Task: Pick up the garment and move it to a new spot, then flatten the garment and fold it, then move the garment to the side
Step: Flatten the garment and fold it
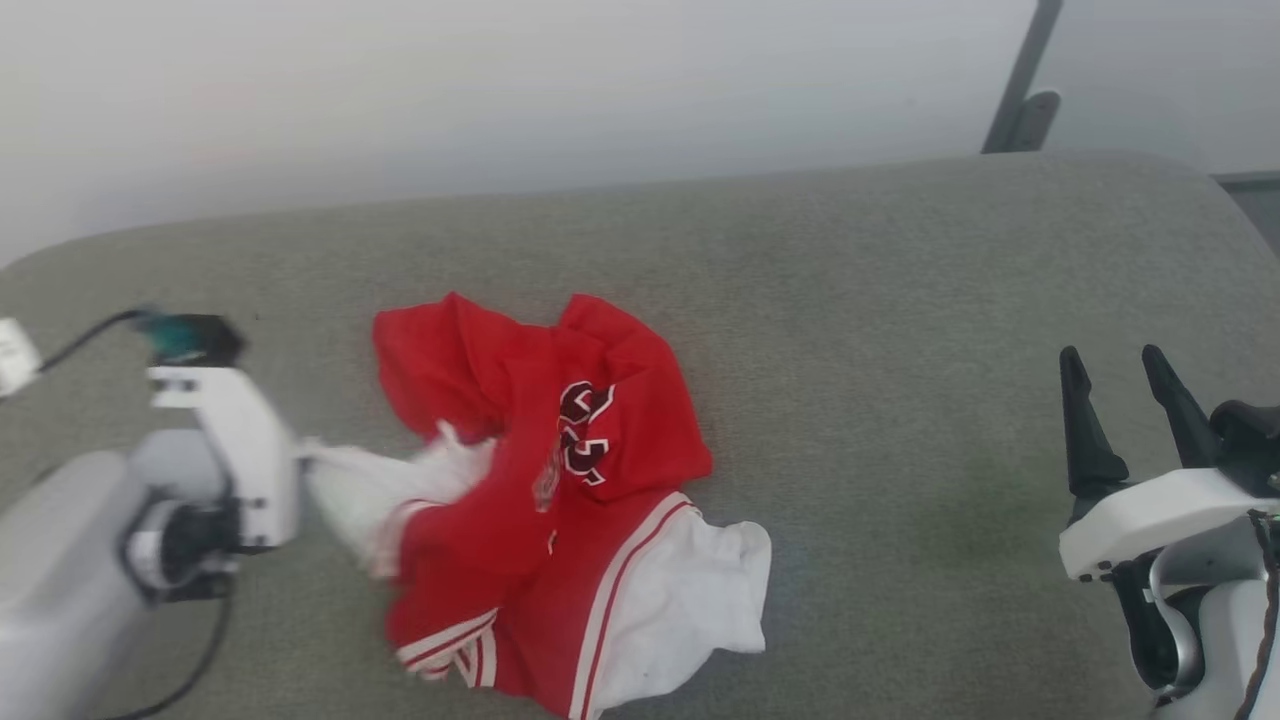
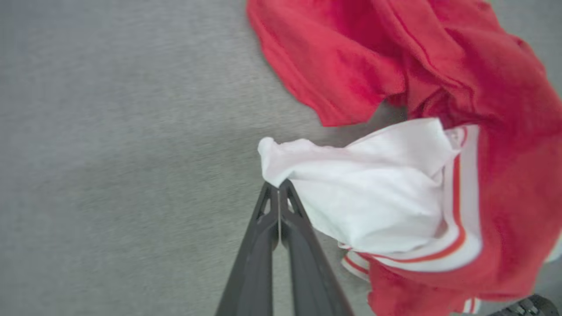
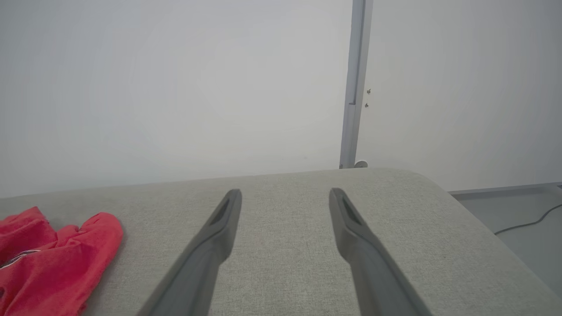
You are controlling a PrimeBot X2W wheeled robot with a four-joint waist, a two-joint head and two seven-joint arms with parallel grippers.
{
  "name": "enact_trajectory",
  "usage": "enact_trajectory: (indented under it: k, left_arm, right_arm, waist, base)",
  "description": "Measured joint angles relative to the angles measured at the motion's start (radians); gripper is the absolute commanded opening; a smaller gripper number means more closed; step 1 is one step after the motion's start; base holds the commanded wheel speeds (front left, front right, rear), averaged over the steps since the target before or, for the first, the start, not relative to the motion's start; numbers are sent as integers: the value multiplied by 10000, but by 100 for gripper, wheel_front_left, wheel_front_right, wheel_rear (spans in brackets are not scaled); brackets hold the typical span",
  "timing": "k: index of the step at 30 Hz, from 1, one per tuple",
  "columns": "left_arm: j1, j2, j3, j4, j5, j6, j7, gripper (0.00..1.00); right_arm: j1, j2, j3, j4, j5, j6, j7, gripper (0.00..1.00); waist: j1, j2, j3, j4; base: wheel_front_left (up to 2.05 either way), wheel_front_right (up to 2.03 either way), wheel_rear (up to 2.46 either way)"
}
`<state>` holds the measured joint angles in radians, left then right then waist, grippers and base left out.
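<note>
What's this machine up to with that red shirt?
A two-armed robot is working on a crumpled red and white shirt lying on a grey padded surface. Its left gripper is pinched shut on a white edge of the shirt, which looks drawn out toward it. The right gripper sits off to the side, fingers apart, holding nothing. The shirt is bunched up, not yet flattened or folded.

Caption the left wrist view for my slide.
Left tool shut on a white corner of the crumpled red garment on a grey cushion.
</note>
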<state>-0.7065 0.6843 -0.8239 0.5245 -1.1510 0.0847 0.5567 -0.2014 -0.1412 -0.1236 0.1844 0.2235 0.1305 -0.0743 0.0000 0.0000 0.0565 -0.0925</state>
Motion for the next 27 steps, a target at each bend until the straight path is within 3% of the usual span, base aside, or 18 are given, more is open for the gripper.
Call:
enact_trajectory:
  k: [5, 9, 16, 19, 21, 22, 23, 27]
  left_arm:
    - [334, 909, 259, 238, 104, 303, -351, 0]
    - [602, 1266, 408, 803, 167, 577, -617, 0]
    - [919, 1011, 644, 2086, -48, 763, -1285, 0]
    - [920, 746, 777, 2621, -188, 646, -1565, 0]
    - [914, 579, 905, 2911, -326, 500, -1730, 27]
    - [908, 508, 930, 3039, -336, 410, -1812, 55]
    - [884, 435, 965, 3122, -362, 326, -1904, 100]
    - [621, 276, 874, 3252, -251, -31, -2107, 100]
  right_arm:
    - [57, 35, -42, -100, -46, 2, 46, 100]
    - [54, 52, -2, -171, -54, 0, 140, 100]
    - [-106, -56, 205, -257, 8, 2, 263, 100]
    - [-140, -102, 251, -259, 23, 2, 305, 100]
    - [-141, -127, 272, -259, 29, 0, 318, 100]
    - [-140, -150, 297, -257, 42, 0, 343, 100]
    - [-140, -180, 318, -253, 52, 0, 364, 100]
    - [-87, -280, 435, -226, 119, 2, 439, 100]
  waist:
    - [0, 0, -4, 218]
    - [0, 0, 89, 272]
    - [0, 0, 364, 160]
    - [0, 0, 451, 98]
    - [0, 0, 479, 79]
    - [0, 0, 478, 83]
    - [0, 0, 468, 94]
    - [0, 0, 332, 209]
  base:
    - [0, 0, 0]
    - [0, 0, 0]
    - [0, 0, 0]
    - [0, 0, 0]
    - [0, 0, 0]
    - [0, 0, 0]
    - [0, 0, 0]
    - [0, 0, 0]
